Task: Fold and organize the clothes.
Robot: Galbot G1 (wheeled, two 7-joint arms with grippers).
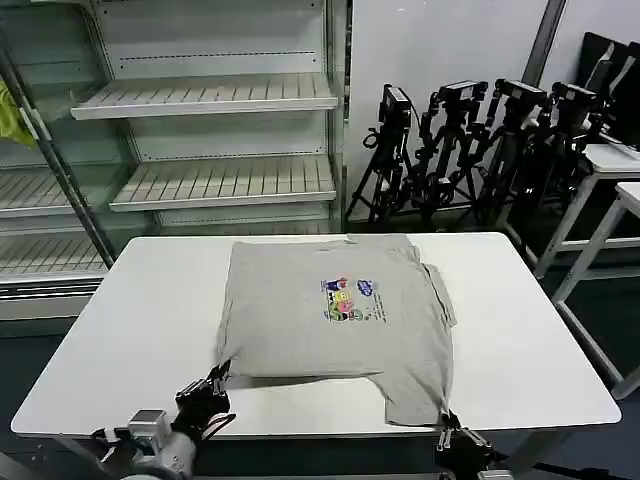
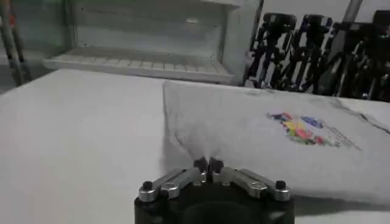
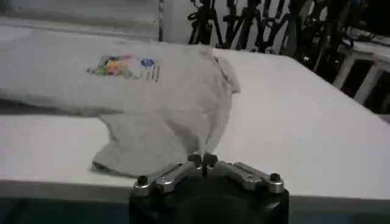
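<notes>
A white table (image 1: 120, 330) stands before empty shelving (image 1: 210, 95), with black tripods (image 1: 470, 150) against the wall.

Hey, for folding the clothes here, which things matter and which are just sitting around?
Part of the job:
- grey shirt with the colourful chest print, spread on the white table
- left hand, shut on the shirt's near left corner
- right hand, shut on its near right corner

Just lying about:
- shelving unit behind
- camera tripods
- yellow-green cloth
</notes>
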